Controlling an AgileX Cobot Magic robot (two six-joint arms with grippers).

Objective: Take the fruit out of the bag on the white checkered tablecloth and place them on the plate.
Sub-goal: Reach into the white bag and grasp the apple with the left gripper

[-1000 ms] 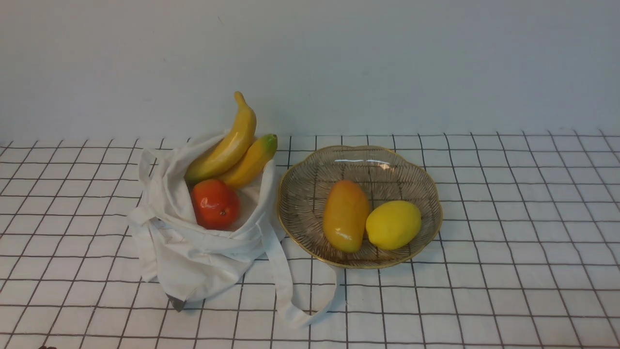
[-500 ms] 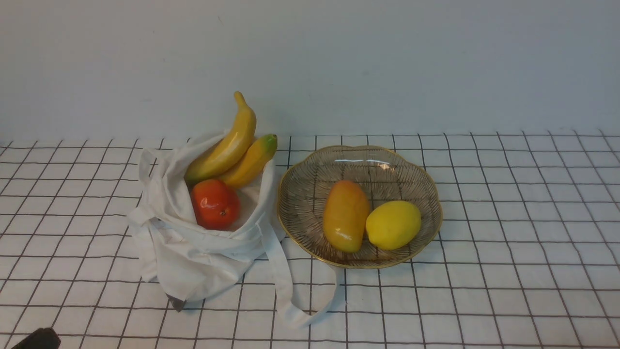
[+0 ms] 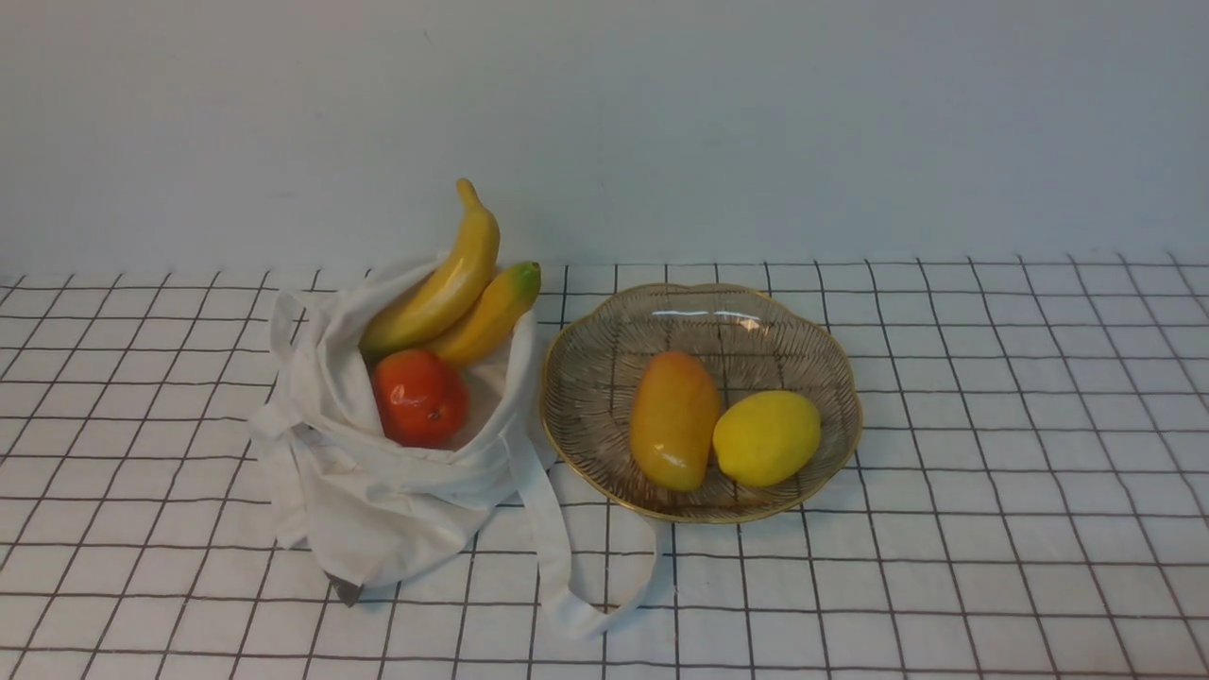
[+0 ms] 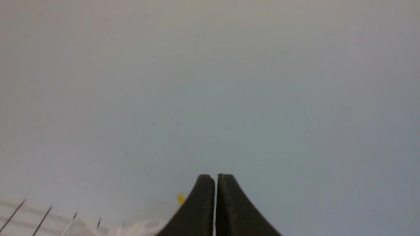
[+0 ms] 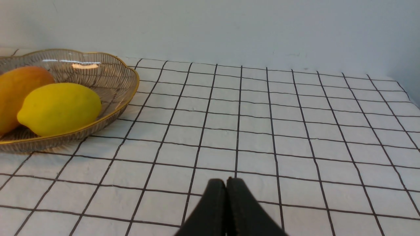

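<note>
Left tool (image 4: 215, 177): clenched, jaws pressed together, nothing between them. In its wrist view it points at the plain wall (image 4: 210, 82); only a blurred strip of cloth and a yellow fruit tip show beside it.
Right tool (image 5: 226, 180): also clenched and empty, low over the checkered tablecloth (image 5: 262, 131).
Neither arm shows in the front view.

Bag (image 3: 378, 510): left of centre on the tablecloth (image 3: 992, 425), slumped, mouth open. One strap (image 3: 557, 567) loops out toward the near side.
In the bag:
- red-orange fruit (image 3: 419, 398), sitting in the mouth
- plain yellow banana (image 3: 444, 283), leaning up and out the far side, tip standing above the cloth
- green-tipped banana (image 3: 491, 316), just to its right, touching it, tip past the bag's right edge

Plate (image 3: 727, 326): just right of the bag, the bag's edge about touching the gold rim. It holds an orange-yellow fruit (image 3: 672, 420) on the left and a lemon (image 3: 766, 437) on the right, the two touching. Both also show in the right wrist view, lemon (image 5: 59, 108) nearer the rim (image 5: 129, 95).
</note>
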